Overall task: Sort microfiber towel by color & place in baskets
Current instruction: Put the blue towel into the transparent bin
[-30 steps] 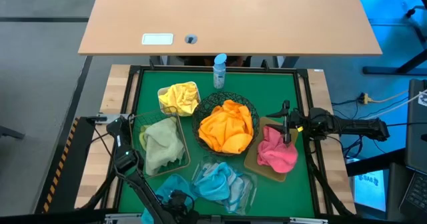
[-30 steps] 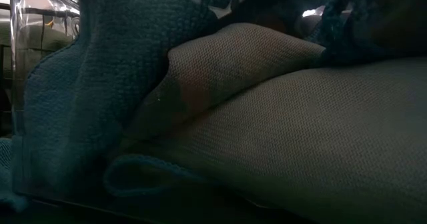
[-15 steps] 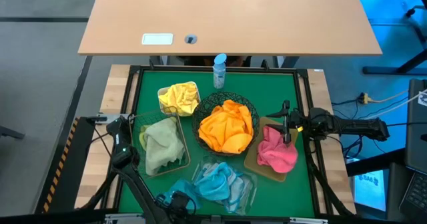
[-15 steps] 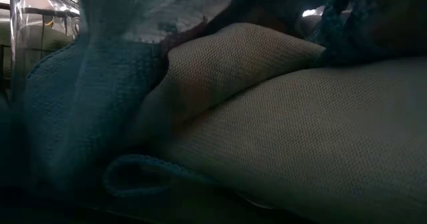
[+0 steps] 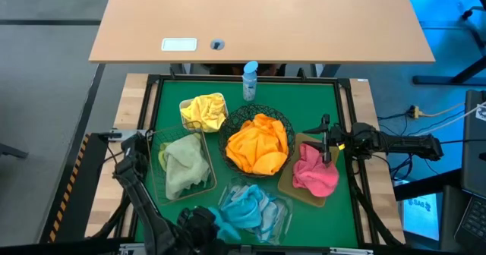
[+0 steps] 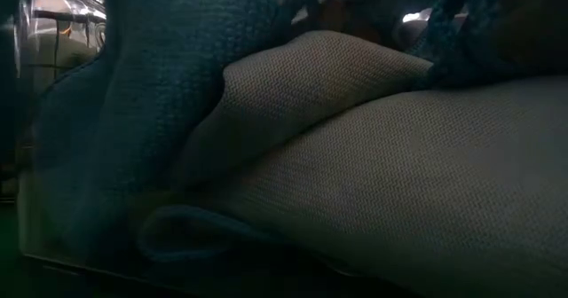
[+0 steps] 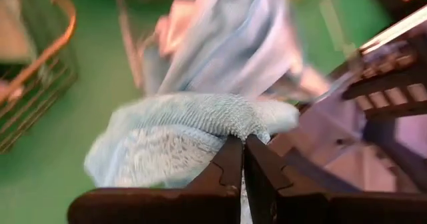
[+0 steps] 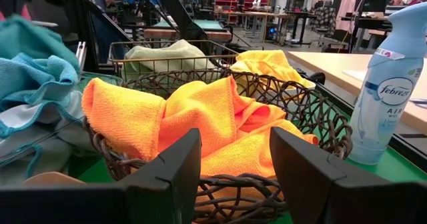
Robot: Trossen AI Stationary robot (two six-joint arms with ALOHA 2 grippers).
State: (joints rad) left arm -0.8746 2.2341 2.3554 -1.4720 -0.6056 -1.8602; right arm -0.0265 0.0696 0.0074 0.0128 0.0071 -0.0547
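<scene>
The left gripper (image 7: 241, 159), low in the frame, is clenched on a fuzzy, crumpled light blue microfiber towel (image 7: 180, 134) beside the clear plastic tray (image 5: 285, 213).

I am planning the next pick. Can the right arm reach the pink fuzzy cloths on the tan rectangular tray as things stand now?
Probably yes. The right gripper hangs open beside the pink fuzzy cloths, which lie uncovered on the tan rectangular tray. Nothing stands between them; the left gripper is shut on a light blue cloth far off.
</scene>
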